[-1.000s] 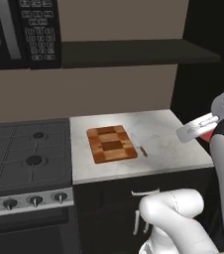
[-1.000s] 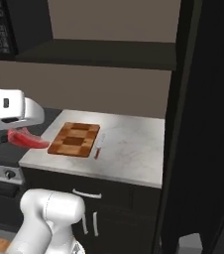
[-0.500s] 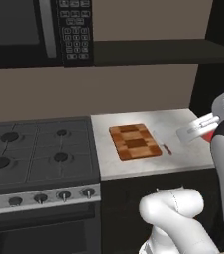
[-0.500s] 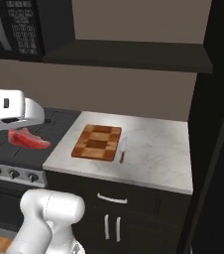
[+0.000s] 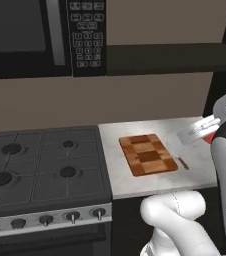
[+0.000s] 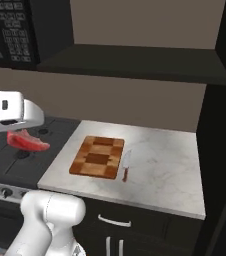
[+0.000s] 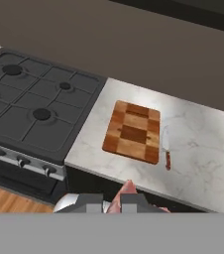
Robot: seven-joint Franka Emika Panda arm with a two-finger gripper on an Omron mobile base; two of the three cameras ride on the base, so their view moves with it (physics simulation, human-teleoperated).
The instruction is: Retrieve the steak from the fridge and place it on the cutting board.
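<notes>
1. The robot's two-finger pincer [image 7: 113, 202] is clamped on the small flat pink-red raw steak [image 6: 27, 141]; in the hand view the meat pokes up between the two dark fingertips [image 7: 91, 202].
2. In the right base view the steak hangs just under the white hand, held in the air, tilted, with its lighter edge showing.
3. The rectangular wooden cutting board of light and dark brown checkered blocks [image 7: 133, 131] lies ahead of the pincer and below it, flat on the white marbled stone counter [image 7: 203, 149]. The steak is well apart from the board and not touching it.
4. A small knife with a reddish-brown handle and pale blade [image 7: 166, 147] lies on the counter just beside the board's edge, on the side of the board away from the stove, roughly parallel to that edge.
5. The black gas stove with four burners and a row of front knobs [image 7: 29, 109] sits off to the left of the pincer's line of sight in the hand view, its edge meeting the counter.
6. Above and beyond the stove, in the left base view, hangs the black microwave with a keypad [image 5: 87, 37].
7. A dark shelf [image 6: 135, 62] runs along the wall above the counter, higher than the hand.
</notes>
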